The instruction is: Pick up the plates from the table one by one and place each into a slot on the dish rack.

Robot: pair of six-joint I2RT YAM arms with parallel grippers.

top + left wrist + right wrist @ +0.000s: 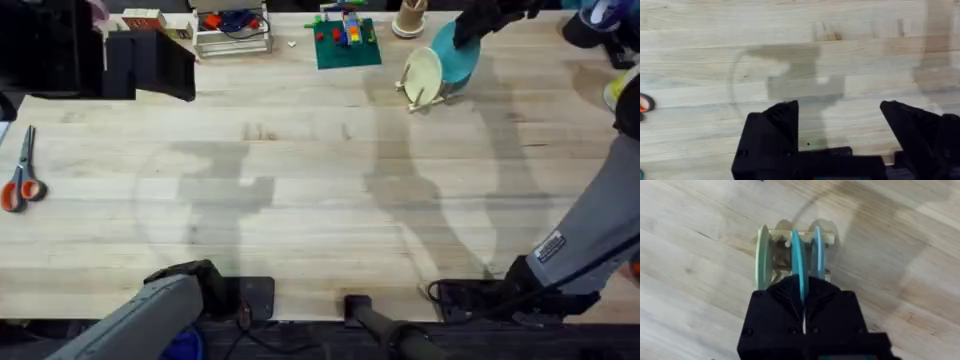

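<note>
R gripper is clamped on the rim of a turquoise plate, fingers pinched tight w/ the plate edge-on between them. That plate stands upright in the dish rack, in the middle slot. Just beside it on one side stands a pale green plate, on the other a second blue plate, all three upright and parallel, apart from each other by the pegs.

From overhead, the R arm reaches across to the far right part of the counter, its dark gripper over the turquoise plate; the pale plate faces the near side, rack under both.

L gripper hangs high over the far left part of the counter, fingers spread well apart, nothing between them, bare wood below.

Farther out: orange-handled scissors at the far left edge, a white wire stand and a green board w/ coloured blocks along the back, well apart from the rack.
</note>
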